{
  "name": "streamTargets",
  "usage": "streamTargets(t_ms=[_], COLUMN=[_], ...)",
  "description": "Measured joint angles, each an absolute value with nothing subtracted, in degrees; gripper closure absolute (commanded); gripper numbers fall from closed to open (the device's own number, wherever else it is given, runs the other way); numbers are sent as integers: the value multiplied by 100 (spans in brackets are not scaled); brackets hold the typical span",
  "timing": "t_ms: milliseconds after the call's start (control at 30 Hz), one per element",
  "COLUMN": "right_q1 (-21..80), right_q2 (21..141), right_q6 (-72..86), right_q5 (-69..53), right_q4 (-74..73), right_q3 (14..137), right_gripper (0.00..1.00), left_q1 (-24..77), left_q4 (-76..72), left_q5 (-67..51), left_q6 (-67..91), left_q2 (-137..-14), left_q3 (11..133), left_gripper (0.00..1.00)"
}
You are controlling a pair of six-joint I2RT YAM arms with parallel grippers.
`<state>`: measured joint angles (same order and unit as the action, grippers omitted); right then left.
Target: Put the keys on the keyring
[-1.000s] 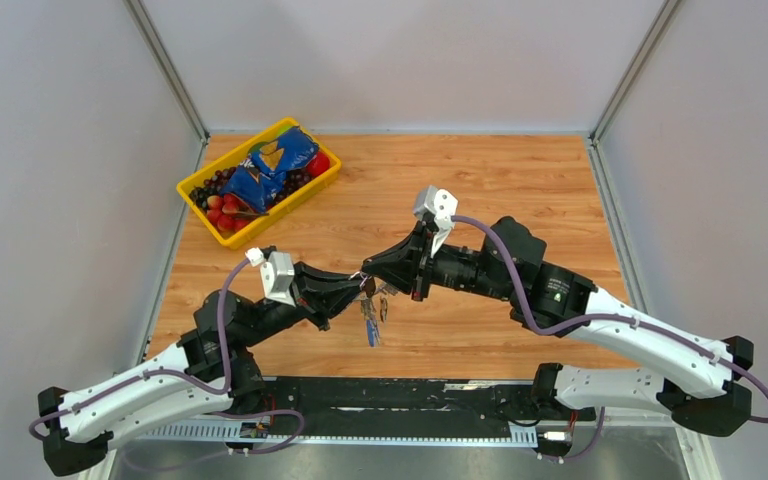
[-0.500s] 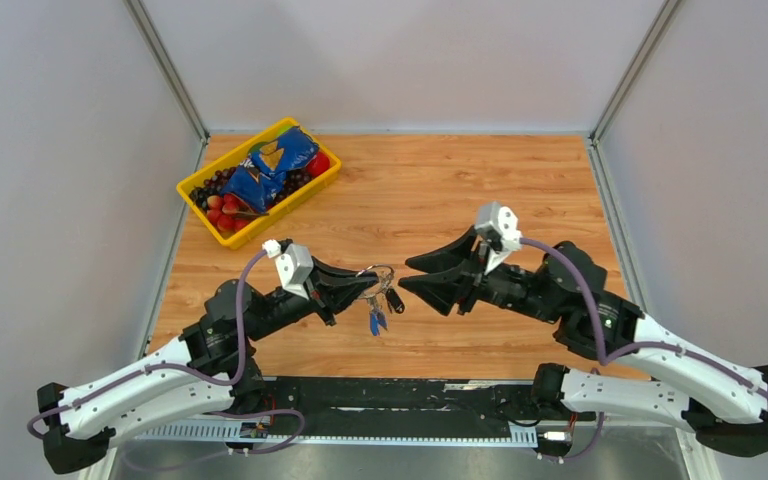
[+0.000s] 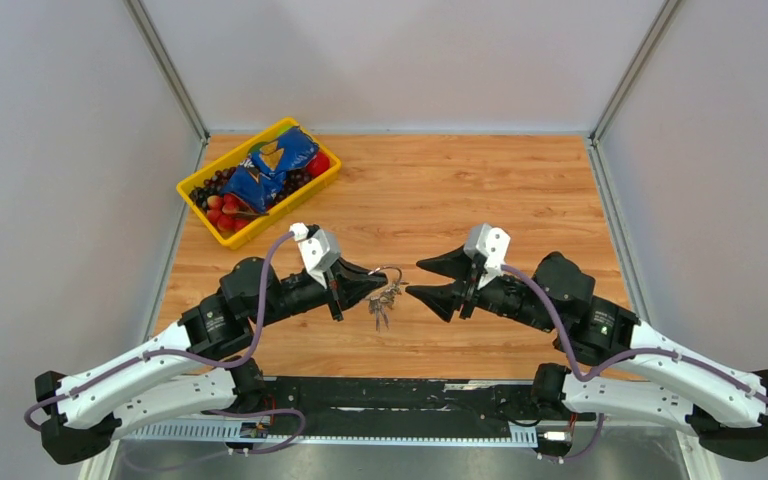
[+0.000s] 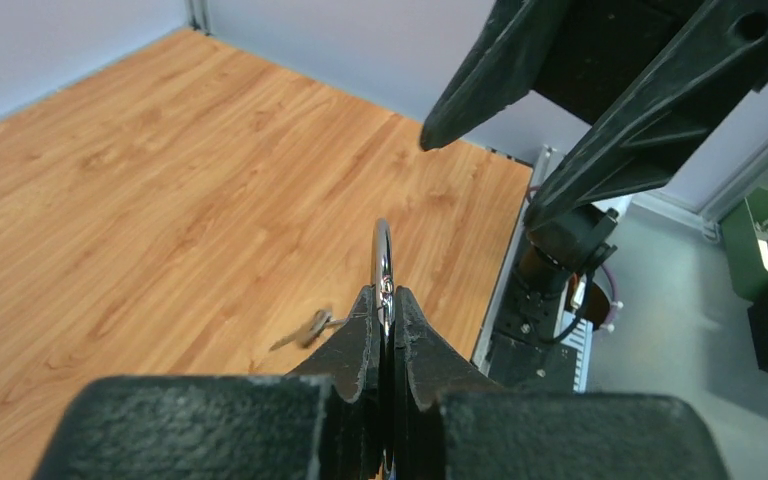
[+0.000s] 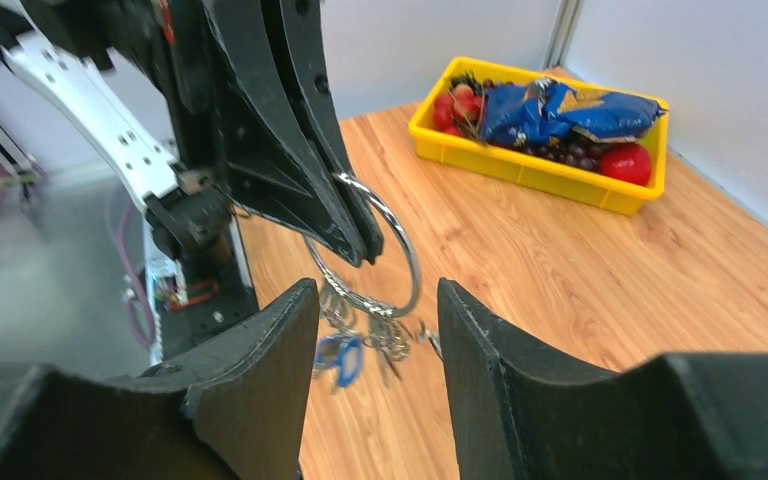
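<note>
The keyring (image 3: 388,272) is a thin silver wire ring held above the table, with my left gripper (image 3: 365,283) shut on its edge. Several small keys (image 3: 380,310) dangle below it, blurred. In the left wrist view the ring (image 4: 382,262) stands edge-on between the closed left gripper (image 4: 383,300). My right gripper (image 3: 415,278) is open just right of the ring, apart from it. In the right wrist view the keyring (image 5: 400,250), the key cluster (image 5: 385,335) and a blue tag (image 5: 338,358) hang beyond the open right gripper (image 5: 375,290).
A yellow bin (image 3: 295,205) with a blue bag, grapes and red fruit sits at the table's back left; it shows as the yellow bin (image 5: 535,175) in the right wrist view. Grey walls enclose the wooden table (image 3: 520,190).
My right gripper has opened and drawn back to the right, away from the ring. The left gripper has held the keyring roughly in place. The keys are swinging.
</note>
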<state>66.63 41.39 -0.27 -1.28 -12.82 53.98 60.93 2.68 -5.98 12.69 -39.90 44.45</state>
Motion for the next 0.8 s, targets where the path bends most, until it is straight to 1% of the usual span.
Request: streamTargets(t_ms=[267, 467, 567, 800], right_q1=[6663, 6663, 6663, 6663], right_q2=[4180, 4311, 4471, 4654], right_q6=[-939, -1203, -1238, -1275], right_q5=[-189, -502, -707, -1177], right_q4=[-1402, -1396, -1396, -1420], right_q3=[5269, 5264, 5242, 5168], right_gripper=[45, 46, 47, 57], left_q1=[6093, 6093, 6093, 6086], left_q4=[797, 869, 869, 821], left_q5=[-1194, -1559, -1710, -1927], left_q6=[1273, 1299, 1326, 1358], left_q2=[-4136, -4143, -4143, -4143], left_q3=[4731, 4733, 4733, 4731], left_gripper=[100, 100, 100, 100])
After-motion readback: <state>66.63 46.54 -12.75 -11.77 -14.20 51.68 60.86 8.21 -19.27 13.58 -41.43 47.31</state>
